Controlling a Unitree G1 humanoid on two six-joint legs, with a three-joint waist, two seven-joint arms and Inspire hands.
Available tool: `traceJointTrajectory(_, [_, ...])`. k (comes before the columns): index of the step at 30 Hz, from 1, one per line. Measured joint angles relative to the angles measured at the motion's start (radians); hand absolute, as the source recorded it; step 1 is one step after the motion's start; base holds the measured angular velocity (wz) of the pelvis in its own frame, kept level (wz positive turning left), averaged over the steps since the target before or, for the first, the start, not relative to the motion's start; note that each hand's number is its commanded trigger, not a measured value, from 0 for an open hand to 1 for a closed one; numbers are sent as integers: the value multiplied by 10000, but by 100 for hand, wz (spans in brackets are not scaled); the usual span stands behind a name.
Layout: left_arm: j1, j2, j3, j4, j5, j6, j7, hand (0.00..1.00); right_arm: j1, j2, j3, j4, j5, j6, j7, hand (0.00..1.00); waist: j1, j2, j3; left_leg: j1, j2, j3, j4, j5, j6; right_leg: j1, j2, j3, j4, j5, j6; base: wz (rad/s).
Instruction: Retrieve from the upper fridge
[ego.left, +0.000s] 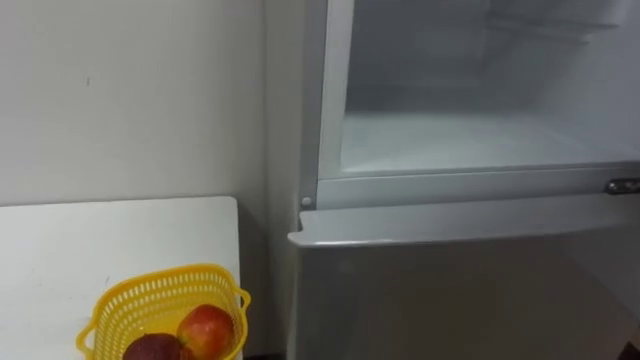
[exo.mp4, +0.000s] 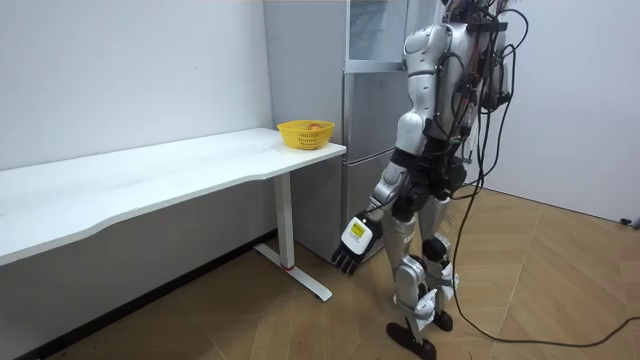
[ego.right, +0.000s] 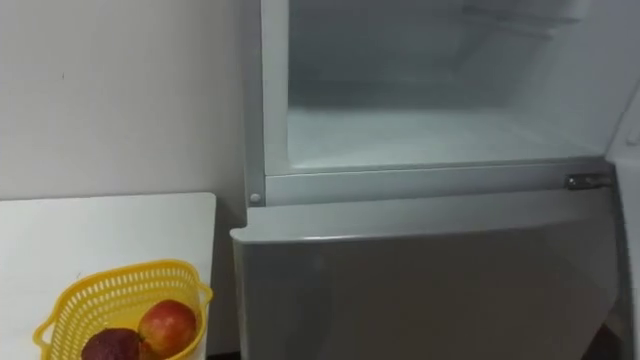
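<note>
Head stereo pair looks down close on the upper fridge (ego.left: 480, 140) and basket (ego.left: 150, 295); room view stands back, side-on, sharing both

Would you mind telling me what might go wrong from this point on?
1. The basket with two fruits sits at the table corner beside the fridge; the left hand, which hangs low by the leg, might knock it on the way up.
2. The visible part of the open upper compartment shows nothing to take, so a reach there may come back with nothing.

Left robot hand (exo.mp4: 352, 245) low, relaxed
</note>
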Motion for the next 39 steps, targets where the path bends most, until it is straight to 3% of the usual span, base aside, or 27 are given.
traceJointTrajectory(8, [-70,18,-404,312,25,8,11,0,-69,1,1749,-349,-134,-9,1756,0,361,164,-20,-13,57,-67,-100,-9,-6,103,21,-16,-137,128,-5,2])
traceJointTrajectory(12, [-48,24,-651,335,25,17,16,0,-74,4,2578,-290,-134,-28,2915,0,530,354,-23,-21,43,-230,-144,-6,-2,139,-6,-196,-137,135,0,12])
traceJointTrajectory(17, [3,24,-743,281,148,19,-2,0,-70,2,3435,-205,-521,-25,3971,0,609,423,-30,-83,67,-361,-135,-5,-8,138,-65,-455,-139,135,1,10])
traceJointTrajectory(21, [58,32,-746,265,195,112,-32,0,-63,16,3467,12,-548,-51,4288,0,590,455,-66,-46,64,-398,-78,-6,-8,215,-81,-460,-138,135,1,2])
traceJointTrajectory(32, [-81,41,-839,312,191,202,-17,0,-131,15,3693,1284,-917,-175,4819,0,554,452,-59,8,17,-421,-18,-6,0,324,-86,-489,-133,155,-24,-1])
traceJointTrajectory(39, [31,41,-840,319,165,234,-10,0,-130,43,3523,1262,-668,-174,4824,0,418,299,-58,-42,-8,-491,10,0,1,373,-87,-541,-253,155,-18,2])
